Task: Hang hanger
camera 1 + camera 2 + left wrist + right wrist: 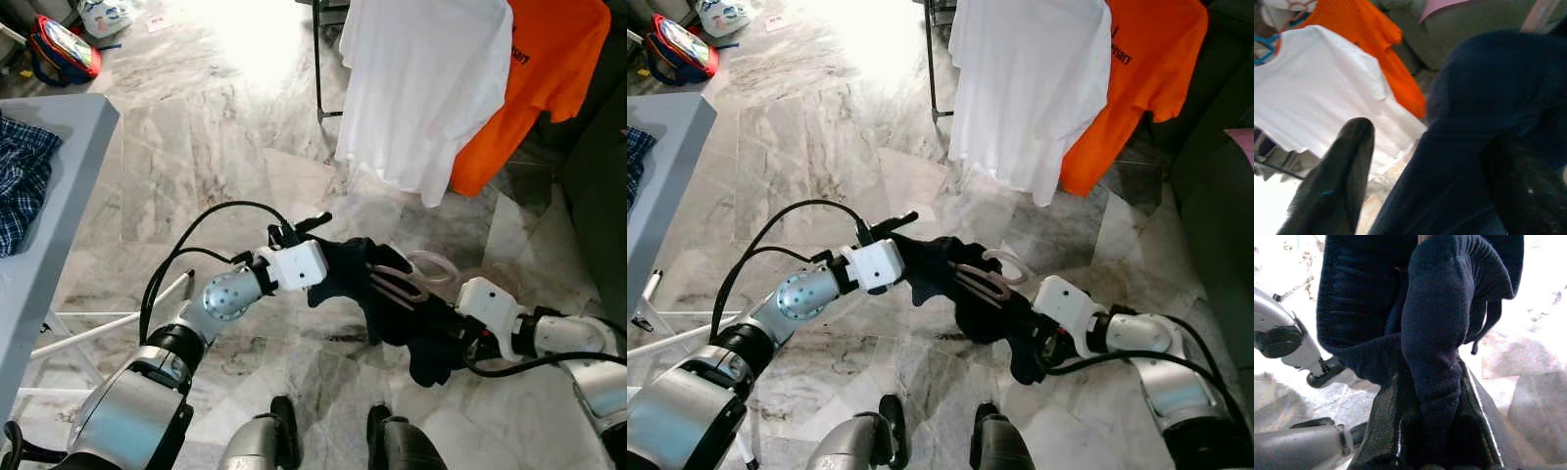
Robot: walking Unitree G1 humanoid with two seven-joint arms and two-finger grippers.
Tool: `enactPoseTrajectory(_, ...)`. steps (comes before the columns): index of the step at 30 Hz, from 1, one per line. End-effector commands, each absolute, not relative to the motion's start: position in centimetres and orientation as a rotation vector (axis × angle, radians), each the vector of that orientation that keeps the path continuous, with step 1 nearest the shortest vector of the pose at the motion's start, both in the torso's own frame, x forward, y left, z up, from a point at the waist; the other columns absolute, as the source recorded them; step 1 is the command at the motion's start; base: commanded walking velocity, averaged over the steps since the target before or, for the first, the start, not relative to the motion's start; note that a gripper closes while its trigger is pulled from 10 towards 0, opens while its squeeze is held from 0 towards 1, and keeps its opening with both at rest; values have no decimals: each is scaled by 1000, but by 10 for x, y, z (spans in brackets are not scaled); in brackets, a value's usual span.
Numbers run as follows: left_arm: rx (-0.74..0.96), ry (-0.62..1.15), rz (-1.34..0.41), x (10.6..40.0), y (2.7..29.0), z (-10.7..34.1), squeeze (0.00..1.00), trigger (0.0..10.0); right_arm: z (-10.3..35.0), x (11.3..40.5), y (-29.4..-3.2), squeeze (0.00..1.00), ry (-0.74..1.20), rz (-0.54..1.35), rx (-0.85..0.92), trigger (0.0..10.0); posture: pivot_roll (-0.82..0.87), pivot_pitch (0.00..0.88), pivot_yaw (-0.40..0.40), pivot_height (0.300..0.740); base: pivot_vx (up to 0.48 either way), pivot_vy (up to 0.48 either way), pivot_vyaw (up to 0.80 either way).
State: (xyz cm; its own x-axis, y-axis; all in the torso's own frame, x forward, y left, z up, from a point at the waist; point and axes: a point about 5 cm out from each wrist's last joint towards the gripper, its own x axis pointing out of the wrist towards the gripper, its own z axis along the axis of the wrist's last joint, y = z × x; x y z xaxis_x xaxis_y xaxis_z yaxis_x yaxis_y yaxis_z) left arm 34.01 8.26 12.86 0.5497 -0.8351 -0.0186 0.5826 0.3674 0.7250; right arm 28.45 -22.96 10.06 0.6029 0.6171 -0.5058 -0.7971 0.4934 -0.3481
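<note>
While only the right gripper holds garment (392, 304), hanger (397, 282) lies level.

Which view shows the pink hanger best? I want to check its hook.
The right eye view: the pink hanger lies clear on the dark garment, hook showing. The left eye view shows it similarly; the wrist views show mostly garment.

Dark garment (392, 304) hides part of the hanger (407, 279) and both pincers' tips.

Open marble floor (225, 147) stretches toward 12 o'clock; a white shirt (421, 88) and orange shirt (534, 78) hang at 1 o'clock, a grey table (54, 196) blocks 9 o'clock.
</note>
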Motion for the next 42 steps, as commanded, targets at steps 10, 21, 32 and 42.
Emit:
enactPoseTrajectory(10,811,-282,-1061,331,88,109,1000,10000,98,284,-230,0,324,815,-597,0,-158,300,109,740,0,0,0)
enactPoseTrajectory(21,506,-275,-745,346,97,120,1000,10000,87,284,-228,0,318,627,-519,0,-163,294,95,740,0,0,0)
enactPoseTrajectory(32,173,-56,-384,344,120,85,0,10000,94,293,-218,0,217,244,-376,0,-159,276,80,740,0,0,0)
enactPoseTrajectory(42,65,-16,-205,336,130,72,0,10000,108,291,-211,0,85,-42,-119,4588,-163,250,73,740,0,0,0)
